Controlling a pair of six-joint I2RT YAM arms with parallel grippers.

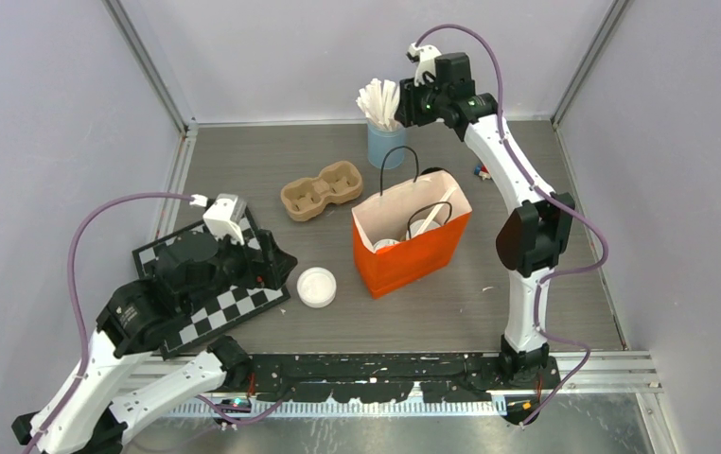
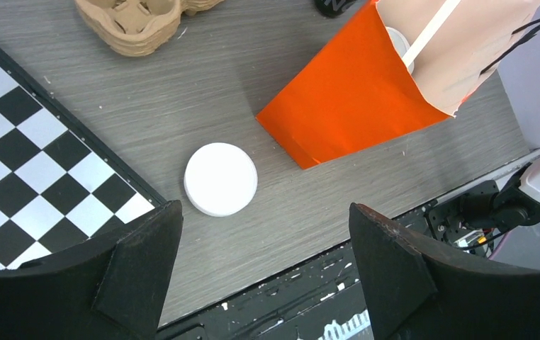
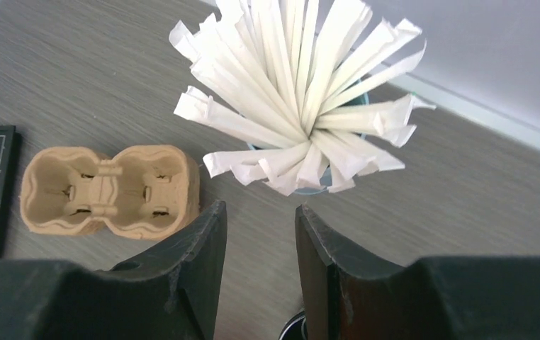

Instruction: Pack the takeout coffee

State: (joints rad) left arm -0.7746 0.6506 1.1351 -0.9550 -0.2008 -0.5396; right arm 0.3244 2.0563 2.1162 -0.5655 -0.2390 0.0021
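The cups (image 1: 385,245) sit inside the orange bag (image 1: 413,257). Their white lids show through its open top, though how many there are is hard to tell. One stirrer leans out of the bag beside them, so the coffee itself looks packed and the work seems to be on the extras.

The right gripper (image 3: 259,212) hangs just above and to the near side of the stirrers (image 3: 302,92), which fan out of the blue cup (image 1: 387,149). Its jaws stand partly apart with nothing between them. The step in hand looks like fetching another stirrer. The next move calls for coming forward and down over a single one at the edge of the fan, closing on it alone, then lifting straight up so the rest stay in the cup. After that comes the carry across to the bag's mouth.

The left gripper (image 2: 263,219) is spread wide and empty, poised over a loose white lid (image 2: 221,178) on the table between the checkerboard (image 2: 26,163) and the bag. The carrier (image 1: 322,189) lies unused behind.
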